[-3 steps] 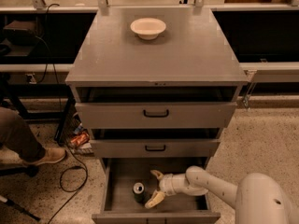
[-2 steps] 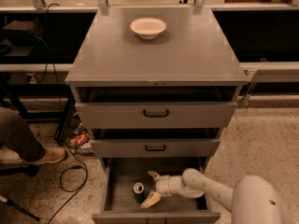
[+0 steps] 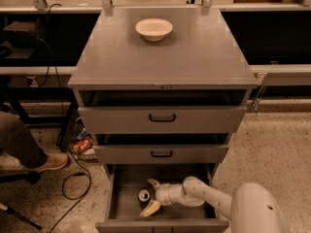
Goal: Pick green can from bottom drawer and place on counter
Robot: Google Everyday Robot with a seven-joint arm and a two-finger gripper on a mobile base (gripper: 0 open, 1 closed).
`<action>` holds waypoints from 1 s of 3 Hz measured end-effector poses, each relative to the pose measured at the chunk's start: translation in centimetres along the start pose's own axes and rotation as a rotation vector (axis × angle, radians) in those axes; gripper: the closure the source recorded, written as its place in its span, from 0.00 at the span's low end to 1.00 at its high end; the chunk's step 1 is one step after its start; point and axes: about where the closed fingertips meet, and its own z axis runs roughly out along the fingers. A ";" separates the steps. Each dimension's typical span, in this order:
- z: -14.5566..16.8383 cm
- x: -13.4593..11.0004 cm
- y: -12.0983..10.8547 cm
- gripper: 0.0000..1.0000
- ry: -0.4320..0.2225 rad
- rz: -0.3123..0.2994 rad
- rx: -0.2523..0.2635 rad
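Note:
The bottom drawer (image 3: 127,205) is pulled out at the foot of the grey cabinet. The green can (image 3: 144,195) stands upright on its floor, left of centre; mostly its silver top shows. My gripper (image 3: 151,196) reaches into the drawer from the right. It is open, with one cream finger (image 3: 153,183) behind the can and the other in front of it. The can sits between the fingertips, which do not visibly touch it. The counter (image 3: 194,57) is the cabinet's flat grey top.
A white bowl (image 3: 153,28) sits on the counter near its back edge. The two upper drawers (image 3: 162,118) with black handles are slightly open. A person's leg and shoe (image 3: 46,162) and loose cables (image 3: 73,183) lie on the floor at left.
My gripper has moved left inside the bottom drawer, so its open fingers now bracket the can. The can has not moved.

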 end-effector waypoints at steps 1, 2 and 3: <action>1.5 0.0 -0.1 0.21 -0.008 0.002 -0.020; 2.1 -0.4 -0.1 0.52 -0.015 -0.008 -0.034; 1.6 -1.0 0.0 0.77 -0.021 -0.024 -0.041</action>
